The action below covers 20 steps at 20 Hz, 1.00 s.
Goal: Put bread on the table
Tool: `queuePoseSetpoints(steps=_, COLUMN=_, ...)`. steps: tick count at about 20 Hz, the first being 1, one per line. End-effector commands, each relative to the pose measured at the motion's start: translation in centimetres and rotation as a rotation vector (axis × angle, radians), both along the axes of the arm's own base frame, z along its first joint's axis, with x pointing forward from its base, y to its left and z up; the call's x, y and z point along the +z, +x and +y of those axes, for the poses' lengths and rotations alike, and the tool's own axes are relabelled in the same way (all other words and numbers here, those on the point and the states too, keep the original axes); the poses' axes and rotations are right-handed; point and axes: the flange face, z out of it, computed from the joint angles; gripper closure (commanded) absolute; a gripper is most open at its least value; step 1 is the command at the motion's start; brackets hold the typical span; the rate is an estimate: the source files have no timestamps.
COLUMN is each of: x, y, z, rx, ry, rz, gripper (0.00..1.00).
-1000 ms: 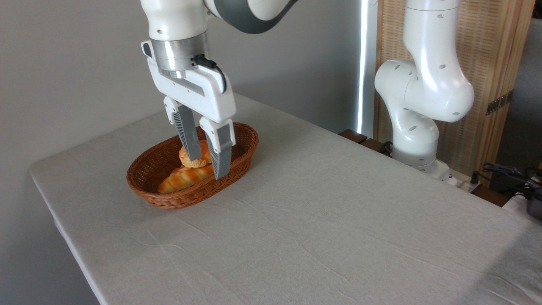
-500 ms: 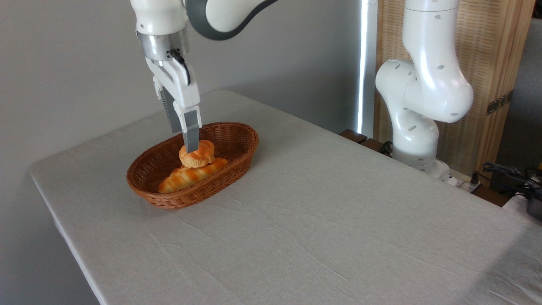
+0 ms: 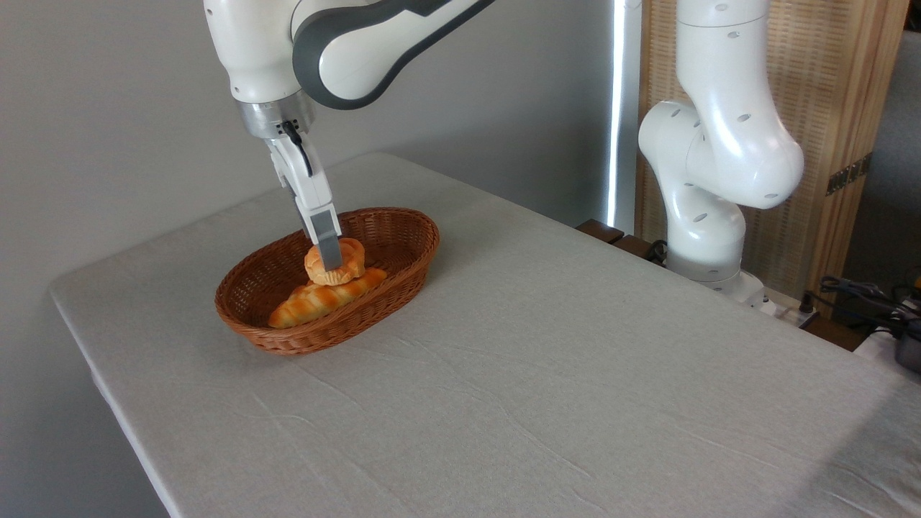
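The bread (image 3: 350,259), a small round golden bun, rests on top of a long braided loaf (image 3: 309,305) inside a brown wicker basket (image 3: 414,224) at the left of the table (image 3: 547,367). My gripper (image 3: 332,260) reaches down into the basket and is turned edge-on to the camera. Its near finger (image 3: 328,244) crosses the front of the bread, with the tip at the bun's lower edge. The far finger is hidden behind the near one and the bun, so the jaw gap does not show.
The arm's white base (image 3: 709,216) stands past the table's far right edge, in front of a wooden screen (image 3: 835,108). Cables (image 3: 863,295) lie at the far right. The grey cloth stretches from the basket to the right and front.
The gripper has rotated from facing the camera with its fingers wide apart to edge-on, and has dropped slightly onto the bun. The bread and loaf have not moved.
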Motion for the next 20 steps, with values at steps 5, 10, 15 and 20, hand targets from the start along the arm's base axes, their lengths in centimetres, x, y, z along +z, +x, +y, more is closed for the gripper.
queuePoseSetpoints(steps=5, x=-1.6, y=0.2, z=0.1, rx=-0.035, ry=0.033, rz=0.005, gripper=0.00)
queuePoseSetpoints(steps=10, x=-3.1, y=0.8, z=0.4, rx=-0.052, ry=0.078, rz=0.010, gripper=0.00)
queuePoseSetpoints(steps=15, x=-3.4, y=1.1, z=0.3, rx=-0.051, ry=0.077, rz=0.013, gripper=0.00)
queuePoseSetpoints(steps=20, x=-3.4, y=1.2, z=0.4, rx=-0.062, ry=0.093, rz=0.004, gripper=0.35)
